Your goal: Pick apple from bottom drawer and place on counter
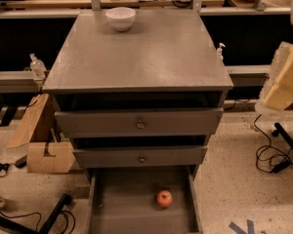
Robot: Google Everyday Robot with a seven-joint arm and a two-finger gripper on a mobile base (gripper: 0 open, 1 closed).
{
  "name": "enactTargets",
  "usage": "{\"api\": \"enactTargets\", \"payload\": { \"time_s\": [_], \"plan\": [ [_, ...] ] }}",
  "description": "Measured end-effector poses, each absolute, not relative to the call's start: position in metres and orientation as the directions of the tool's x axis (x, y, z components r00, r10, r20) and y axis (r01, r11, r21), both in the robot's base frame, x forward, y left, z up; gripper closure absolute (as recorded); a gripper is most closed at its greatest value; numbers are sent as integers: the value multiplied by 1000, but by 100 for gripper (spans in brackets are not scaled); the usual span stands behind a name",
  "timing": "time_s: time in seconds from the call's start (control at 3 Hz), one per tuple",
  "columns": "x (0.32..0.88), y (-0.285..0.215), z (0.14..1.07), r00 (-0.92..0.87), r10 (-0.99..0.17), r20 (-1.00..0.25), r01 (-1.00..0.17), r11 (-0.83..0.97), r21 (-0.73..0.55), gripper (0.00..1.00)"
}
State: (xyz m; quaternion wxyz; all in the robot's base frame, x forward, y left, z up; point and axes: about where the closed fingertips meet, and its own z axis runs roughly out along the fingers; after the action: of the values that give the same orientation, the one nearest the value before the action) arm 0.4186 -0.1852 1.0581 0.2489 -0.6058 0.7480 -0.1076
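The apple (164,198), small and red-orange, lies on the floor of the bottom drawer (117,208), which is pulled open at the bottom of the grey cabinet. The apple sits right of the drawer's middle. The counter (146,52) is the broad grey top of the cabinet. My gripper (284,77) shows as a cream-coloured shape at the right edge of the view. It is off to the right of the cabinet, far from the apple, and holds nothing that I can see.
A white bowl (120,18) stands at the back of the counter. Two closed drawers with round knobs (140,125) sit above the open one. Cardboard pieces (44,140) lie left of the cabinet, cables (271,160) lie on the floor to the right.
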Motion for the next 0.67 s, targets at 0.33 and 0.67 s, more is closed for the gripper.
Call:
{"api": "enactTargets", "payload": {
  "time_s": [0.33, 0.67],
  "plan": [
    [419, -185, 1058, -142, -960, -242, -853, 243, -463, 0],
    [417, -186, 1046, -134, -954, -268, -848, 250, -467, 0]
  ]
}}
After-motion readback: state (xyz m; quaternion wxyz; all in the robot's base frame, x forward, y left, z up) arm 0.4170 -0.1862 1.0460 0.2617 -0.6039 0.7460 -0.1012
